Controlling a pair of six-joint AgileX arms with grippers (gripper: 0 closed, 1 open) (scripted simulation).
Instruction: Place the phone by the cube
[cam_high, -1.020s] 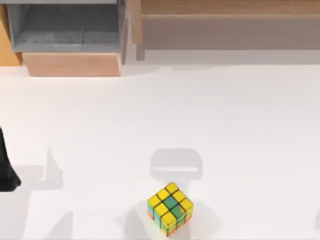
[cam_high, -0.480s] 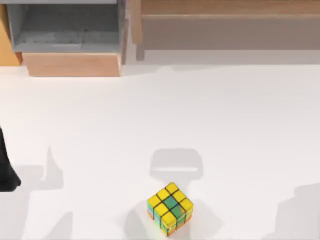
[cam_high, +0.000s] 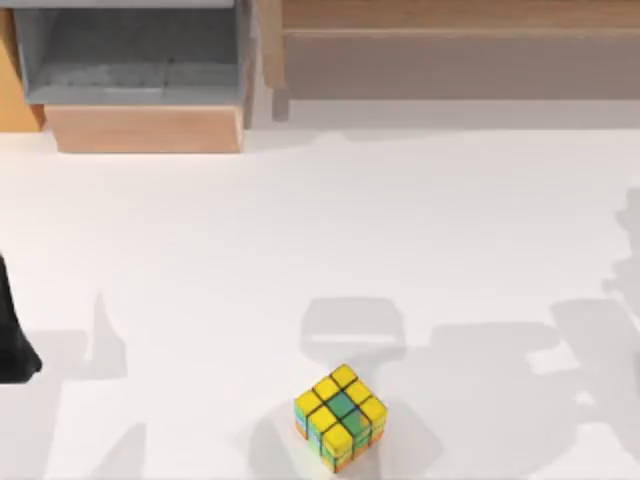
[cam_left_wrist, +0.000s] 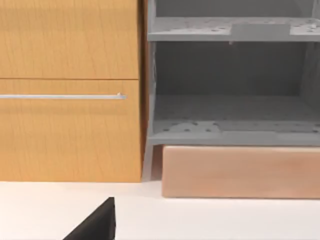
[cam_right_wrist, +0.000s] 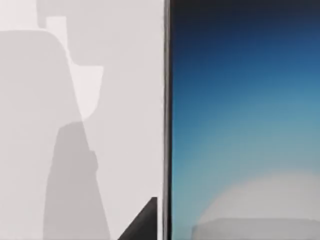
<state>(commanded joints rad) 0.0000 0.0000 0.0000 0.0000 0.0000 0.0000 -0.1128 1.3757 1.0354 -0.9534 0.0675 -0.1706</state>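
With the phone (cam_right_wrist: 240, 125) close beneath the right wrist and the cube (cam_high: 340, 417) at the desk's (cam_high: 320, 230) near edge, grasping or placing looks next; pincer state I cannot tell.

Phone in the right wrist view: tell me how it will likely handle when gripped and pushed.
The phone looks like a flat, rigid slab, so it probably won't flex. Its glossy screen and thin silver rim suggest it could slip in a claw. Being so low and flat, it should slide across the white table rather than tip or roll.
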